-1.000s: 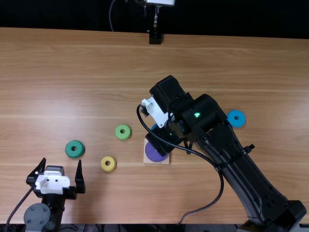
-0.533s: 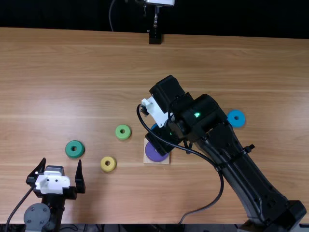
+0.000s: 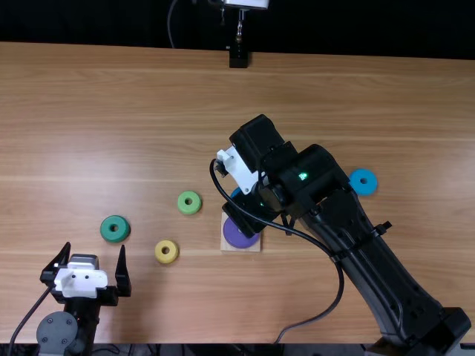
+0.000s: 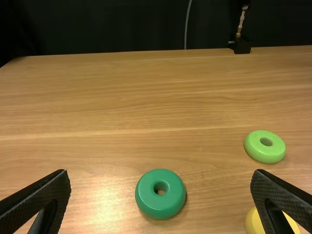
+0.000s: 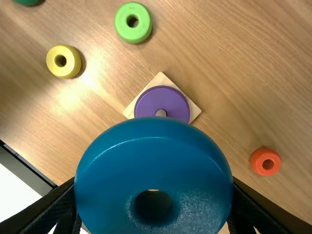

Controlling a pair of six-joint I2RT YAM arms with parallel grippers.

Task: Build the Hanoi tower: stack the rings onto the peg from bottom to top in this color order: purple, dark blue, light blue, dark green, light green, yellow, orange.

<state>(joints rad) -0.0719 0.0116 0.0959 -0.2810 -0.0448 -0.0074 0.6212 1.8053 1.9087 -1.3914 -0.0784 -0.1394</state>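
Table (image 3: pixel 148 133), 5 loose rings (image 3: pixel 182 202), right arm (image 3: pixel 364 259) above base (image 3: pixel 254 248)

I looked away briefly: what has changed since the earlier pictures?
Hardly anything: at most the right tool, holding the dark blue ring, shifted very slightly, direction unclear. No visible grasp or release. The left tool, purple ring, light blue ring, dark green ring, light green ring and yellow ring stayed put.

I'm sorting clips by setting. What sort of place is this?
Likely a robotics lab or test station: a black left arm and right arm at a wooden table, the right one holding a dark blue ring.
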